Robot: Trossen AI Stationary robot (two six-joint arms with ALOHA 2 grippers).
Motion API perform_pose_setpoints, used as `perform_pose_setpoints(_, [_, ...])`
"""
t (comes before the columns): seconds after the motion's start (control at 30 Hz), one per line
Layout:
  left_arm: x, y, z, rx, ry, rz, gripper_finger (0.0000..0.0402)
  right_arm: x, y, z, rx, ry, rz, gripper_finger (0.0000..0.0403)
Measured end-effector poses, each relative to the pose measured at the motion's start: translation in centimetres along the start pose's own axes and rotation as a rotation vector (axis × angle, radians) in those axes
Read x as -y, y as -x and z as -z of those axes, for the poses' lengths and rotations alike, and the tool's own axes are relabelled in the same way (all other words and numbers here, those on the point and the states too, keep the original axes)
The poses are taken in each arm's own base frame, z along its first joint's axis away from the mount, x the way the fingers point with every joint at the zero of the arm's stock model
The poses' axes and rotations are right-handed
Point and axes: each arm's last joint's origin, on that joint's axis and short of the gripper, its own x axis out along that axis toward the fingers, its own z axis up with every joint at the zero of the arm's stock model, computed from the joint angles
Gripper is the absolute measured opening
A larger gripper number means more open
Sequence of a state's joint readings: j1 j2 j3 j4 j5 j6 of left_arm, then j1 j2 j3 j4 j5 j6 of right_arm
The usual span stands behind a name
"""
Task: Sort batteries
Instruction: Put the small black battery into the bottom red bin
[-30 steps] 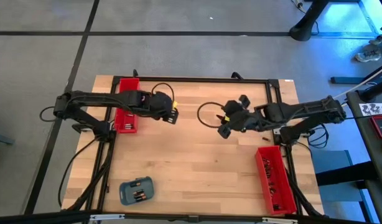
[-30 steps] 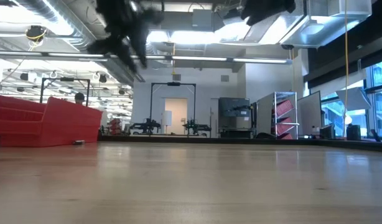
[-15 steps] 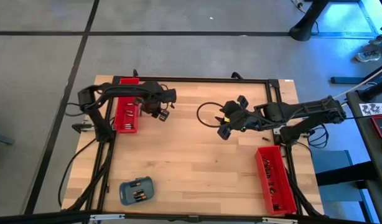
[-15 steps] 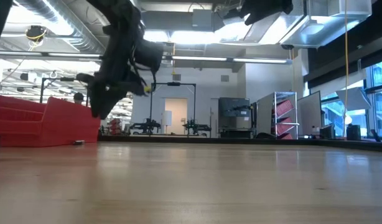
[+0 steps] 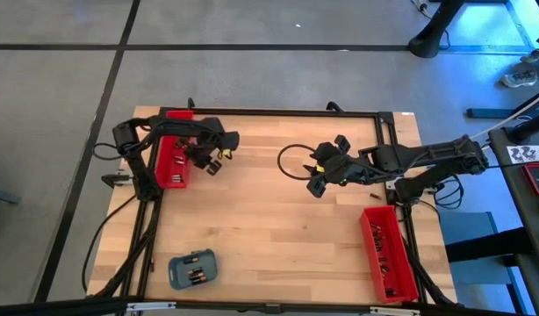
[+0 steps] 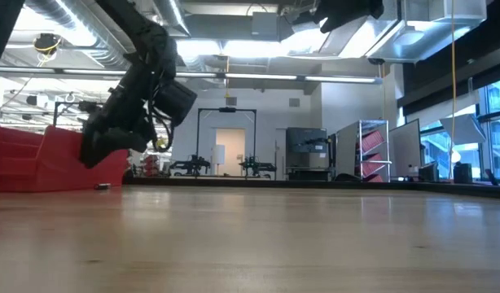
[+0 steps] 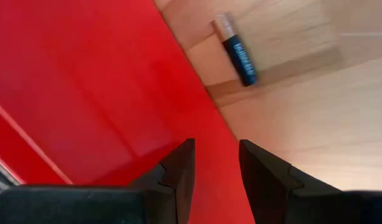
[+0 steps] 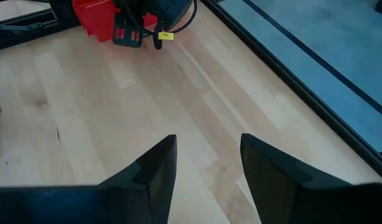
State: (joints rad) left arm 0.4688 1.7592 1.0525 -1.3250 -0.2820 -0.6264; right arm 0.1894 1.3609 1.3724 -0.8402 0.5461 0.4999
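Wooden table [image 5: 278,219] carried a long red tray [image 5: 173,161] at about ten o'clock, another red tray [image 5: 388,253] near four o'clock, and a blue-grey tray [image 5: 192,268] with batteries [image 5: 196,276] at seven o'clock, likely the supply for sorting. Left gripper [image 5: 208,161] hung at the ten o'clock tray's inner wall, fingers slightly apart and empty, one loose battery [image 7: 236,51] on the wood just beside that tray. Right gripper [image 5: 315,183], fingers apart and empty, waited raised near centre, probably keeping clear.

Batteries [image 5: 196,275] in blue-grey tray [image 5: 176,262] too small to count.
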Motion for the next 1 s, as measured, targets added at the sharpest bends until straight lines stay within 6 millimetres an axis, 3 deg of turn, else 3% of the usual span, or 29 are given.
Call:
perform_pose_setpoints(0.23, [0.2,-0.4,0.0,0.015,0.022,0.002,0.0116,0.0,0.0,0.0,0.000,0.000,-0.001,0.0179])
perform_pose_setpoints(0.47, [0.5,-0.4,-1.3,0.105,0.089,0.087,0.0121,0.0,0.0,0.0,0.000,0.000,-0.001,0.0179])
perform_pose_setpoints(0.83, [-1.0,-1.2,-3.3,0.074,0.195,0.258,0.0215,0.0,0.0,0.0,0.000,0.000,-0.001,0.0179])
perform_pose_setpoints(1.0, [-2.0,-1.6,-3.8,0.055,0.237,0.265,0.0227,0.0,0.0,0.0,-0.001,0.000,-0.001,0.0179])
